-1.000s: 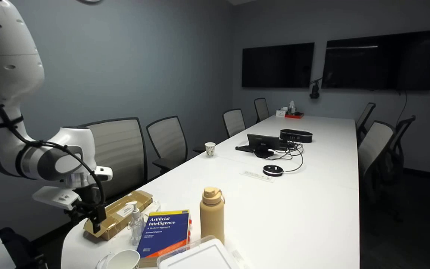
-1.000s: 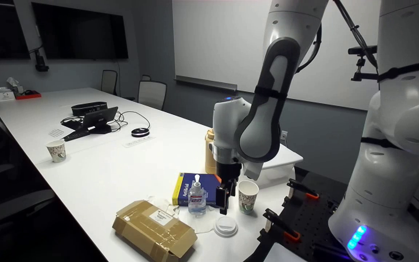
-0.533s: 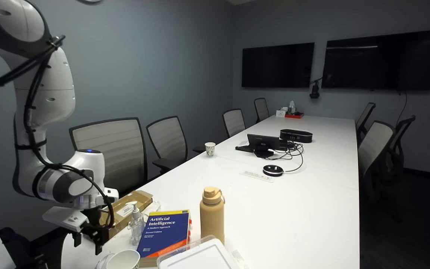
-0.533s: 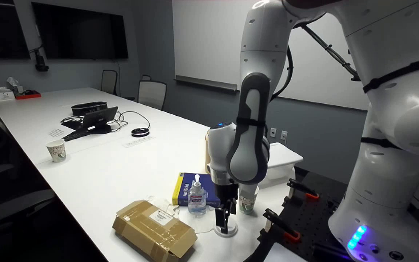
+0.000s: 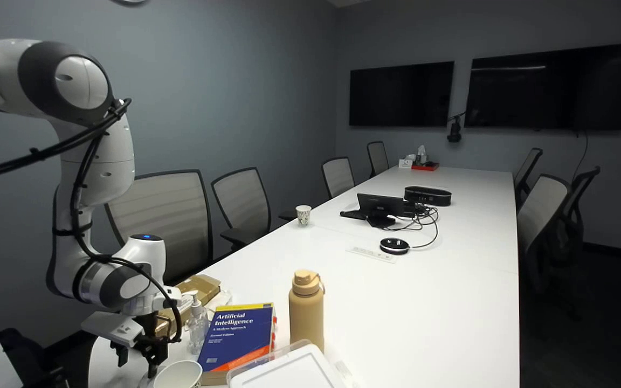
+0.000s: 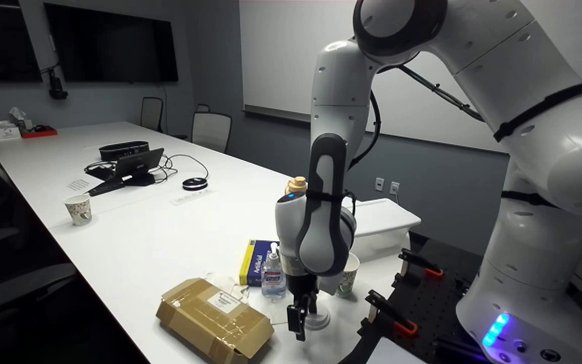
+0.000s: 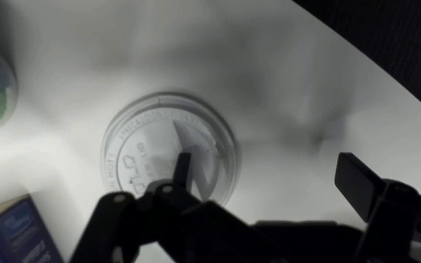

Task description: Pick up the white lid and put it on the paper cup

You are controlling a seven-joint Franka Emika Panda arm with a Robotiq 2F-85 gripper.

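Hand [image 7: 267, 170] spread wide, white lid [image 7: 155, 144] off to one side of the gap

The hand hangs low with its fingers [image 7: 358, 186] well apart and nothing clamped. In the wrist view one finger stands over the white lid, while the rest of the gap takes in the desk [image 7: 287, 109] beside it; whether that finger touches the lid cannot be told. The lid rests flat on the desk and is round, so it has no long axis to match. It lies on the same side of the gap as the paper cup [image 6: 349, 273], which stands upright, near the lid but apart from it, its mouth uncovered.

The coming move seems to call for a shift along the line of the fingers, toward the cup, until the lid is between them. Coming straight down would likely press a finger onto the lid's top.
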